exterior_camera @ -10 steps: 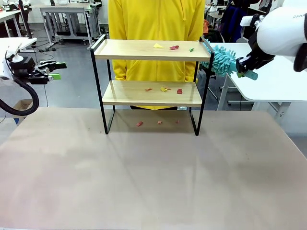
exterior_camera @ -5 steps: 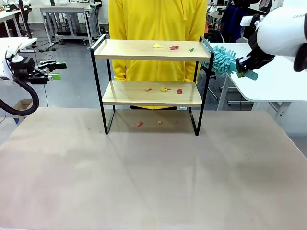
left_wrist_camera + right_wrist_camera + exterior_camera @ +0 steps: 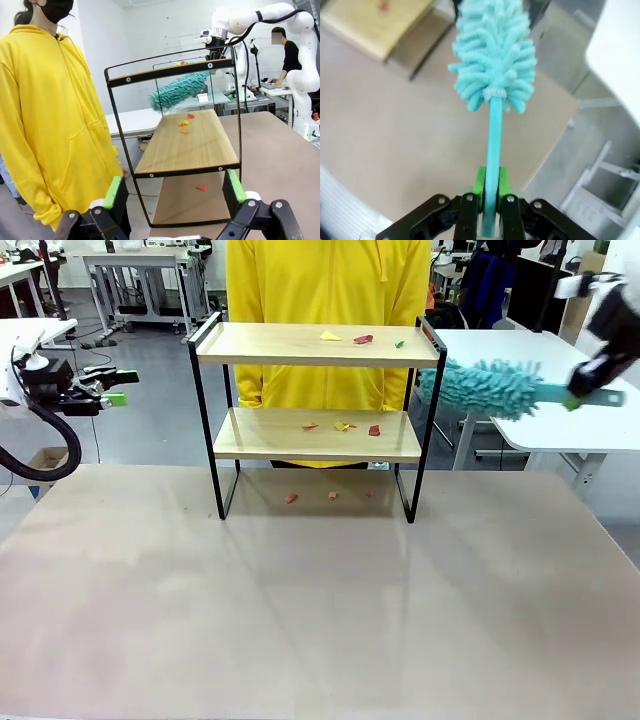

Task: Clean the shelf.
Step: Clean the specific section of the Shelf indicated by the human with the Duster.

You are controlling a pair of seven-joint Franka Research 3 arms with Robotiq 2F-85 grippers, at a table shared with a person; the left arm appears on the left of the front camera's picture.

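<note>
Front view: shelf [image 3: 270, 343] runs lengthwise left-right; right gripper [image 3: 490, 185] clamps duster [image 3: 490, 385], left gripper [image 3: 118, 387] apart.

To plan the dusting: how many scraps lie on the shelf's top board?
3: a yellow scrap, a red scrap and a green scrap, right of middle on the top board.

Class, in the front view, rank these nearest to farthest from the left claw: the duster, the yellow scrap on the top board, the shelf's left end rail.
From the left claw:
1. Shelf's left end rail, on the claw's side.
2. Yellow scrap, middle of the top board.
3. Duster, past the shelf's right end.
</note>
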